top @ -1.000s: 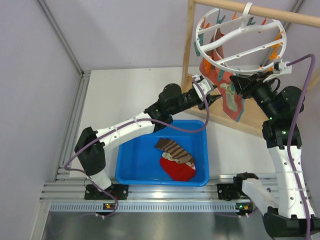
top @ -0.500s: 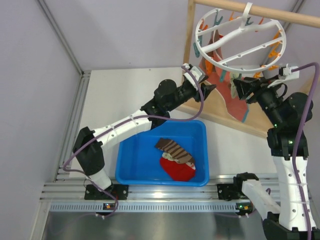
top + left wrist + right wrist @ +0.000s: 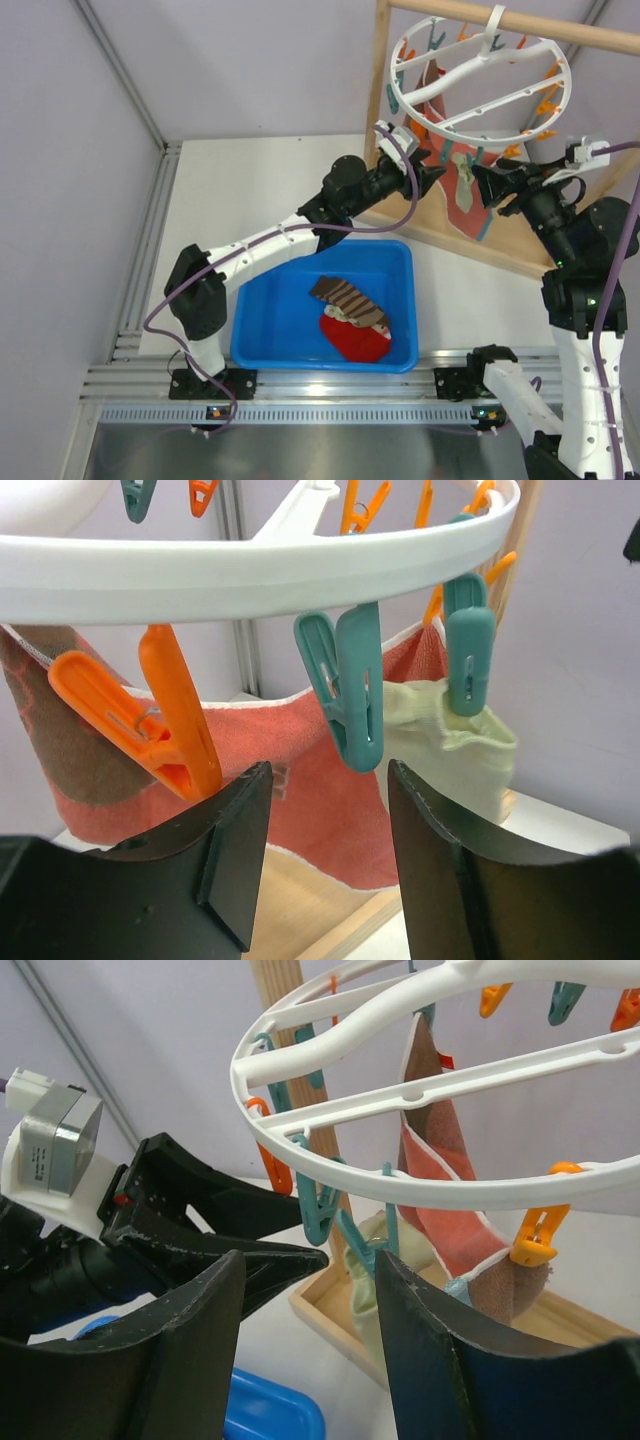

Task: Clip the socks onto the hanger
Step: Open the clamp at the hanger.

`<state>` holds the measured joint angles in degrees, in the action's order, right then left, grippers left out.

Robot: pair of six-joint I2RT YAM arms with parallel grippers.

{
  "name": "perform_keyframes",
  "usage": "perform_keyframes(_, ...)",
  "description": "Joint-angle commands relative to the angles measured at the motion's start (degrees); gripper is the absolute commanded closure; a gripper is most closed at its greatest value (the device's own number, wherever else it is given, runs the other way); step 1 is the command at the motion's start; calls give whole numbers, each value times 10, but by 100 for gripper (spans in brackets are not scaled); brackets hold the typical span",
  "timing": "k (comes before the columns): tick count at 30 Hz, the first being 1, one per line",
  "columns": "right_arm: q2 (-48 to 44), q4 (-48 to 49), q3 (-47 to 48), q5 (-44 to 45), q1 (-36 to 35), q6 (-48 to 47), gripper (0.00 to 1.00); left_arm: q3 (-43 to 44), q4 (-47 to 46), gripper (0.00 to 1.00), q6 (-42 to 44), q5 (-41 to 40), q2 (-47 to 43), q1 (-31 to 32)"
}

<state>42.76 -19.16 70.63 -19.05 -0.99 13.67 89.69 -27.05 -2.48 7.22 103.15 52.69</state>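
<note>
Hanging cream sock (image 3: 452,762) clipped at hanger (image 3: 250,575) rim; left hand (image 3: 328,810) spread just below.

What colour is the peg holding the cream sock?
Teal; the peg grips the cream sock, clearest in the left wrist view.

No readable text, labels, brand marks, numbers or signs in any view

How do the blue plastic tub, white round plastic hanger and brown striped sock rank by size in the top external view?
1. blue plastic tub and white round plastic hanger: about alike.
2. brown striped sock.
</note>
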Motion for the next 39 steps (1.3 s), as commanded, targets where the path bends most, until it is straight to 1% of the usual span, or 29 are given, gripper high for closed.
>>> perform_keyframes(1, -5, 7, 14, -35, 2, 6, 46, 36, -54, 45, -15, 3, 9, 3)
perform_keyframes(8, -1, 43, -12, -106, 2, 43, 46, 59, -52, 45, -21, 9, 20, 4)
perform_keyframes(14, 16, 90, -28, -130, 2, 79, 47, 77, -49, 47, -24, 5, 34, 4)
perform_keyframes(16, 19, 109, -37, -133, 2, 90, 47, 80, -49, 52, -19, 5, 39, 4)
perform_keyframes(17, 22, 117, -41, -133, 2, 94, 47, 83, -47, 60, -17, 6, 39, 4)
perform_keyframes(19, 25, 139, -56, -133, 2, 108, 48, 84, -42, 68, -12, 10, 38, 4)
perform_keyframes(20, 29, 143, -60, -132, 1, 108, 48, 84, -40, 74, -11, 14, 36, 3)
perform_keyframes(23, 34, 166, -81, -123, 1, 105, 48, 80, -27, 81, -12, 23, 27, 3)
perform_keyframes(27, 39, 204, -111, -88, 1, 109, 46, 80, 1, 96, -11, 42, 9, 4)
perform_keyframes(29, 48, 220, -119, -79, 2, 114, 44, 76, 13, 100, -9, 46, -1, 3)
perform_keyframes(32, 54, 260, -134, -69, 2, 137, 41, 74, 25, 100, -7, 52, -8, 3)
perform_keyframes(33, 53, 293, -141, -65, 1, 151, 40, 75, 31, 100, -5, 55, -9, 3)
perform_keyframes(36, 57, 335, -160, -56, 0, 176, 38, 72, 35, 100, -7, 67, -14, 3)
perform_keyframes(39, 70, 353, -166, -57, -1, 197, 37, 71, 39, 100, -14, 82, -14, 4)
